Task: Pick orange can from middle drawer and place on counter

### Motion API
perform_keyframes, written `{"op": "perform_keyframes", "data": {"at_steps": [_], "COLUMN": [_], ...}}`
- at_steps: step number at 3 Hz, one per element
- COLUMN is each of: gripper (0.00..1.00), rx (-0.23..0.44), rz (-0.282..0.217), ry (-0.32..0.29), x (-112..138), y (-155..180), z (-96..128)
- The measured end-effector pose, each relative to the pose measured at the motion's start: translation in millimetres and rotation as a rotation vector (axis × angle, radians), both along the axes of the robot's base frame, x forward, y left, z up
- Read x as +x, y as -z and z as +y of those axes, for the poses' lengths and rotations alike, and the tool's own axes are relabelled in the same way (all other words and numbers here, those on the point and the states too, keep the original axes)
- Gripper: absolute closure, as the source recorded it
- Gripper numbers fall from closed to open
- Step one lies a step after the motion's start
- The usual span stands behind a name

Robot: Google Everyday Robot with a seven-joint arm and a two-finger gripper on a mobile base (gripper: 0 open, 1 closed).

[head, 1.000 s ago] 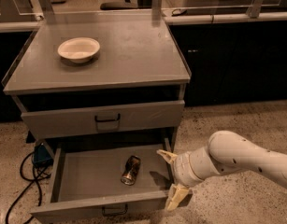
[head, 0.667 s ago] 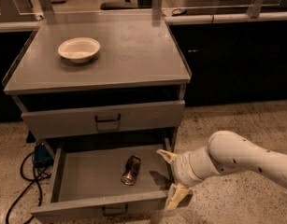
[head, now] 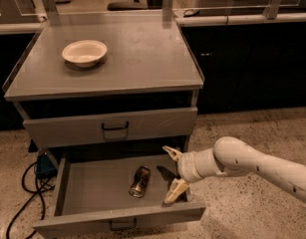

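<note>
**Closing in on the can: line up before squeezing**

The gripper (head: 168, 174) hangs over the right part of the open middle drawer (head: 117, 217), its two pale fingers (head: 176, 189) spread wide apart with nothing between them. The orange can (head: 140, 181) lies on its side on the drawer floor, just beyond the fingertips and apart from them, closer to the nearer finger than to the farther one. Its silver end points toward the drawer's front wall.

The step in hand looks like the reach for the grasp. To do it well, the gripper should probably travel further past its fingertips until the can's body sits between both fingers, one on each long side, not across the ends. A round, dented can lying flat is likely to roll if one finger touches first, so the fingers should meet it together and low, near the drawer floor.

The drawer front (head: 110, 126) above overhangs the farther finger, so the lift ought to come out toward the front before rising to the counter (head: 142, 59). There the white bowl (head: 84, 52) takes the left side and the right side is the safer place.
</note>
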State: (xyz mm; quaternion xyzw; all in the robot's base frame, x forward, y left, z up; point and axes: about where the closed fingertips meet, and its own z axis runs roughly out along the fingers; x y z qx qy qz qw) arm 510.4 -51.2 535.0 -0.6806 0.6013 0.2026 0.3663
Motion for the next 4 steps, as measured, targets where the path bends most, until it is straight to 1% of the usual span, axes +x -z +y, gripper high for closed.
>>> {"op": "perform_keyframes", "data": {"at_steps": [1,2,3,4], "gripper": [0.0,0.0,0.0,0.0], "rx": [0.098,0.101,0.183,0.223], "rz": [-0.06,-0.052,-0.052,-0.033], "ry": [0.043,0.041,-0.019,-0.098], "x": [39.5,38.1,43.8,61.3], "y": [12.8,17.5,22.8,66.5], "z": [15.9,18.4,26.4,64.6]}}
